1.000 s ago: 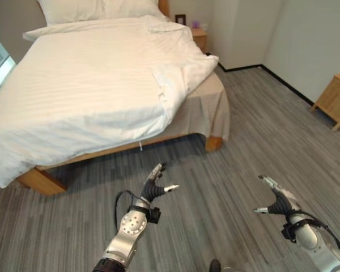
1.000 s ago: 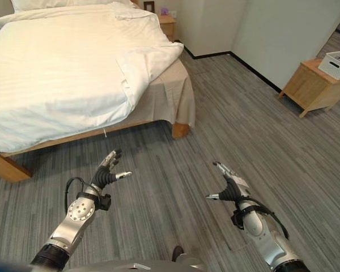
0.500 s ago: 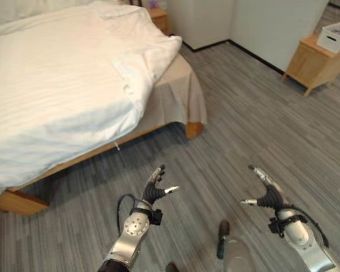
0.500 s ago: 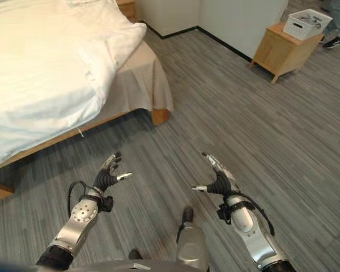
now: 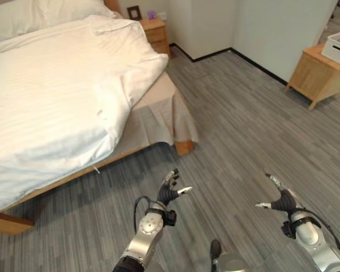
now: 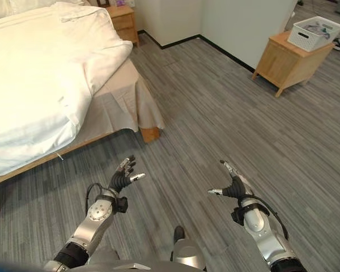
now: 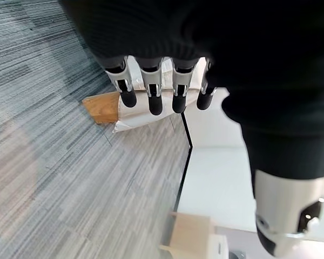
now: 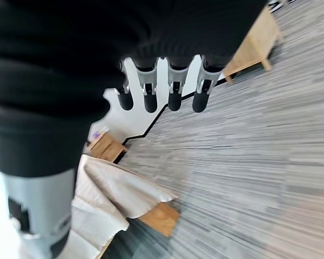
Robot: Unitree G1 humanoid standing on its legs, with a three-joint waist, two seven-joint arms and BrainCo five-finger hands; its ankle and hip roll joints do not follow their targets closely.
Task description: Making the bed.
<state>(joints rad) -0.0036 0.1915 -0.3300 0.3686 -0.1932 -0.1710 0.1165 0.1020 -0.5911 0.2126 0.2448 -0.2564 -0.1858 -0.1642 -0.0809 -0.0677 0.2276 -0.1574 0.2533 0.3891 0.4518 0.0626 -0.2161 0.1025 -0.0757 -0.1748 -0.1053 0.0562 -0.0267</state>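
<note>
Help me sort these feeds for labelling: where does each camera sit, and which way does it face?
Left eye view: head camera, looking down at the white duvet, grey plank floor, both forearms and the left robot hand.
Right eye view: same head, slightly offset; right robot hand, white basket.
Left wrist view: along open fingers toward the wooden bed leg.
Right wrist view: along open fingers; same bed leg.
Shared: both wrist views see that leg.

Grey floor (image 5: 238, 130) lies bare ahead of the left hand (image 5: 169, 194) and right hand (image 5: 283, 200), both open with fingers spread, up to the bed (image 5: 56, 96). The bed's wooden corner leg (image 5: 184, 147) and hanging beige skirt (image 5: 167, 122) stand to the left, and a wooden side cabinet (image 5: 317, 73) stands well apart from the bed.
</note>
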